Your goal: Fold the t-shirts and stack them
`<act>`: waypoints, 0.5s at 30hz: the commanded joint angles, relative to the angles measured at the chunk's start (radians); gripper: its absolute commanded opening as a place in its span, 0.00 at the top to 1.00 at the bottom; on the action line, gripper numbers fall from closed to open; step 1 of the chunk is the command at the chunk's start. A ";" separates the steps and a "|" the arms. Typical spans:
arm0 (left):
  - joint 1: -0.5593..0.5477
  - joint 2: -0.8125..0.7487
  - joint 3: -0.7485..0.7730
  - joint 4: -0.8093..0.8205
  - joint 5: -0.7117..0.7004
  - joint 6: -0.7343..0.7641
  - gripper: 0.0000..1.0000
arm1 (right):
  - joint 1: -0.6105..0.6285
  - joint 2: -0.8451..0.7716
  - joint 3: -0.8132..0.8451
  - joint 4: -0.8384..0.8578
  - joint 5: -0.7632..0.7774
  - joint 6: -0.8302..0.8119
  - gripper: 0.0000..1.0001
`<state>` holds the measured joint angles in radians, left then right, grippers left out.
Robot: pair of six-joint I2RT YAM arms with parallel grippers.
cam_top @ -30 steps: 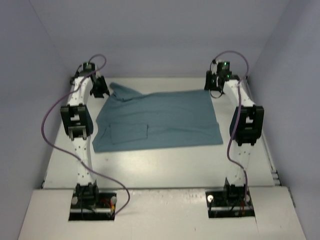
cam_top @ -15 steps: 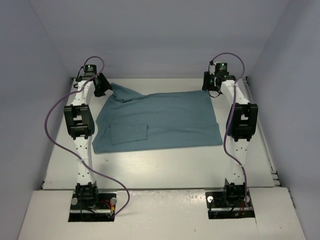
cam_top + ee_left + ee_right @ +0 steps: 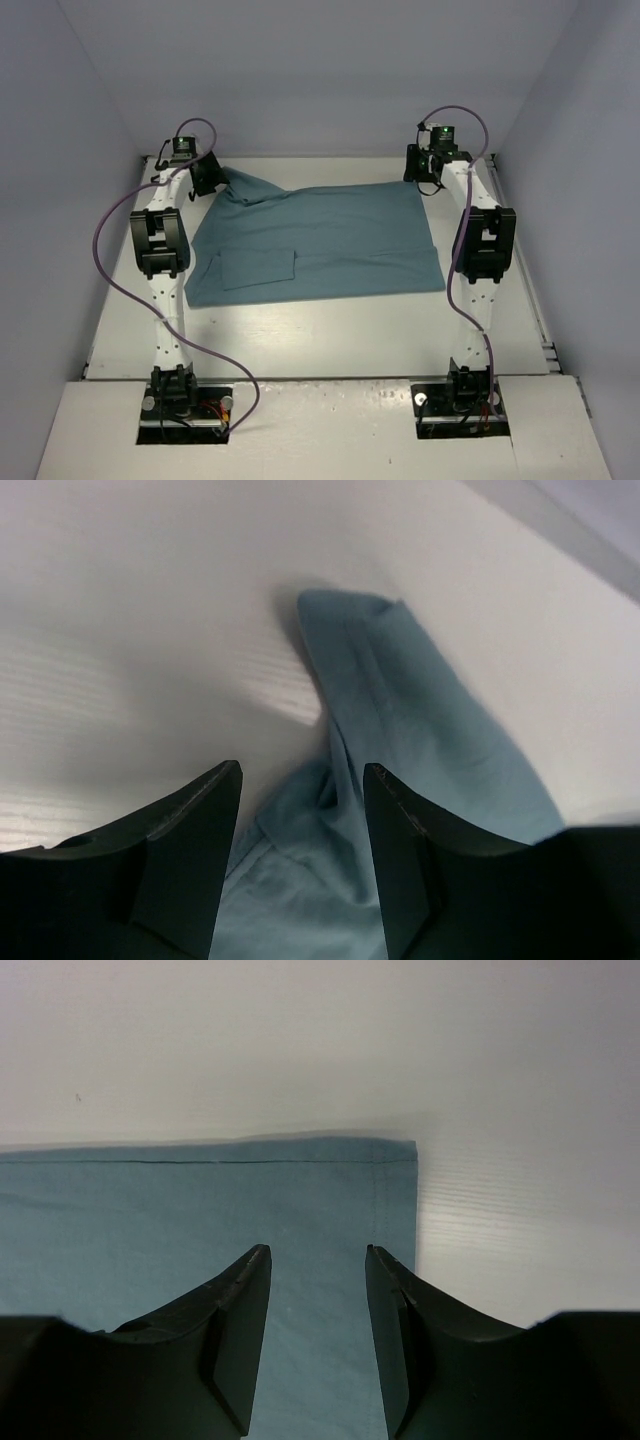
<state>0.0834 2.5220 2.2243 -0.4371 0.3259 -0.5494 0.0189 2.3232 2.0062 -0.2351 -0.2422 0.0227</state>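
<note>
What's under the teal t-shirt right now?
The t-shirt lies spread on the white table, whose bare top shows on every side. The part of the table beneath the cloth is covered, so anything thin lying there cannot be seen.

You have one plain teal t-shirt (image 3: 320, 235) lying mostly flat on the far half of the table (image 3: 320, 340), one sleeve folded over it, far-left corner bunched.

A white table (image 3: 330, 335) is filling the middle of the frame in the top view. A teal t-shirt (image 3: 340, 230) is lying spread flat on its upper half. One sleeve (image 3: 258, 268) is lying folded inward at the lower left of the cloth, and the cloth is bunching up at its upper left corner.
</note>
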 commanded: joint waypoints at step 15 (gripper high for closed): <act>0.033 -0.054 0.023 -0.157 0.106 0.288 0.60 | -0.011 0.012 0.039 0.042 -0.051 -0.050 0.59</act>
<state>0.1061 2.5076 2.2215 -0.5332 0.3972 -0.3205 0.0181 2.3714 2.0182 -0.2278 -0.2779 -0.0085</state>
